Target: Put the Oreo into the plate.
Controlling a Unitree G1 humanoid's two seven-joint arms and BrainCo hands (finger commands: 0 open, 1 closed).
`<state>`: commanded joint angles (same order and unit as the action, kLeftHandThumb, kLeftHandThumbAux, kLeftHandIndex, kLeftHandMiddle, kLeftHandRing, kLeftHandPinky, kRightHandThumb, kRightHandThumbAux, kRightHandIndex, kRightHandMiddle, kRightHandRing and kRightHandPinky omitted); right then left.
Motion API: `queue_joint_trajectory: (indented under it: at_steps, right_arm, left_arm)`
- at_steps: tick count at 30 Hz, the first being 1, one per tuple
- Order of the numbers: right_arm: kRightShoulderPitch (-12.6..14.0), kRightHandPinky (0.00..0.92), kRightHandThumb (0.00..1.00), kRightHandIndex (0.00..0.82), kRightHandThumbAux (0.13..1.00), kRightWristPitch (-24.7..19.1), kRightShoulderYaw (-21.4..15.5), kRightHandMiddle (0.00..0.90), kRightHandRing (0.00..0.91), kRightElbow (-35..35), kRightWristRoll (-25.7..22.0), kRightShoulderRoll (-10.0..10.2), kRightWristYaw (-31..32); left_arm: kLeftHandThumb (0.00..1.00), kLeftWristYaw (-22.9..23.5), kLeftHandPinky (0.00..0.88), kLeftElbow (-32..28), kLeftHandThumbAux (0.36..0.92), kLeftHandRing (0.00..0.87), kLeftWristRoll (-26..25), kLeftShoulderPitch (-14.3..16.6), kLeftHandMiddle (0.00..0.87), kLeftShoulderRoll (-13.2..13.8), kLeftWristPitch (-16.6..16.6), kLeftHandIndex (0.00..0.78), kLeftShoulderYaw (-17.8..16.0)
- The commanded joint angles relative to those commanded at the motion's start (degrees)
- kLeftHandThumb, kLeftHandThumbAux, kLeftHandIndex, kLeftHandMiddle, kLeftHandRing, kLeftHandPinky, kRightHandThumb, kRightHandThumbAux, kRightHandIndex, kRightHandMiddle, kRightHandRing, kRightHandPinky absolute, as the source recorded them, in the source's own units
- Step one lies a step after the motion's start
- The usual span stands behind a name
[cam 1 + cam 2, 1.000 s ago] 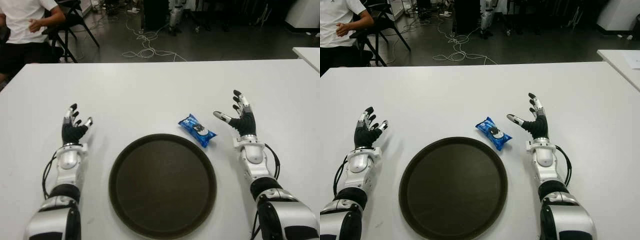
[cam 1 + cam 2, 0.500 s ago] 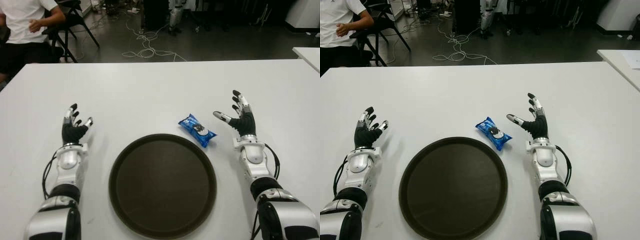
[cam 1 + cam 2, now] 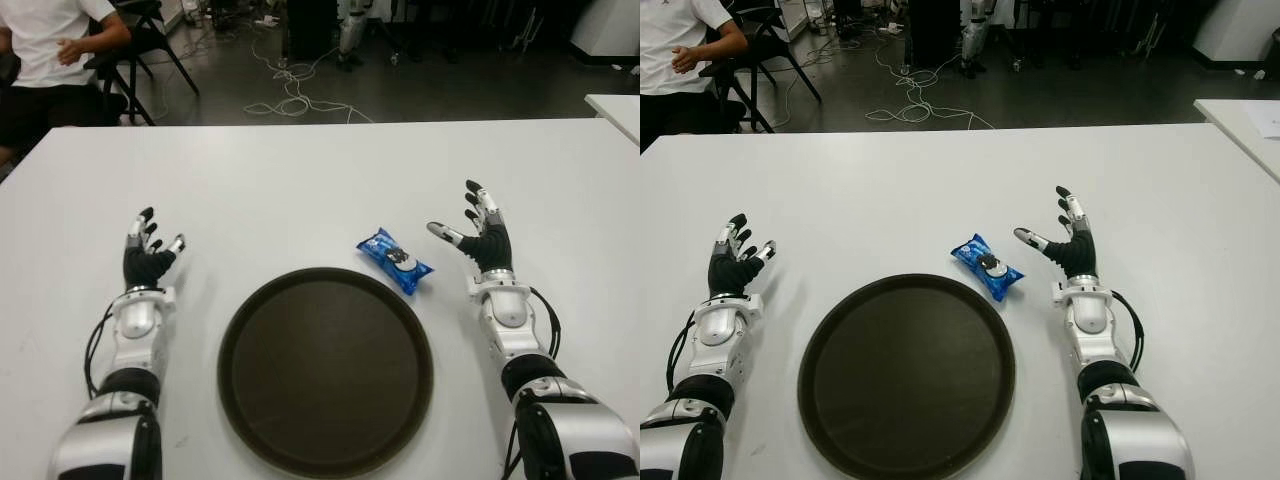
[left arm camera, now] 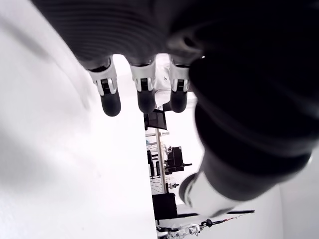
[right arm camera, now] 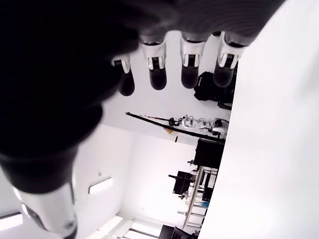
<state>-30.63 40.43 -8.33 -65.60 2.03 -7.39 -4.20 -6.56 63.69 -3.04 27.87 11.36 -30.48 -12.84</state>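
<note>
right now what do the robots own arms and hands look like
Both arms are silver-white shells with black joints. Left hand and right hand have black palms, white-and-silver finger segments and black rubbery fingertips. A black cable loops beside each forearm. No markings are legible.

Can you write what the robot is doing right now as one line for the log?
stage: before grasp | Oreo: on table, beside plate | right robot hand: open, next to Oreo | left robot hand: open, left of plate

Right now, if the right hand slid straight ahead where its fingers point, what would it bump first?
Probably nothing: the right hand points past the Oreo pack across bare table; depth is unclear.
</note>
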Motion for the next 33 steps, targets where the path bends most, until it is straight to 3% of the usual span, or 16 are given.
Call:
queue_joint_trajectory:
  at_steps: [18, 33]
  right_arm:
    - [-0.1, 0.000, 0.000, 0.000, 0.799, 0.6, 0.4, 0.000, 0.000, -0.1, 0.5, -0.1, -0.6]
    - [-0.4, 0.000, 0.000, 0.000, 0.760, -0.1, 0.2, 0.000, 0.000, -0.3, 0.0, -0.1, 0.3]
  left_arm:
    - [0.000, 0.2, 0.022, 0.0, 0.908, 0.007, 0.0, 0.1, 0.021, 0.0, 0.0, 0.005, 0.0]
    - [0.000, -0.3, 0.038, -0.1, 0.887, 0.026, 0.5, 0.1, 0.035, 0.1, 0.1, 0.016, 0.4]
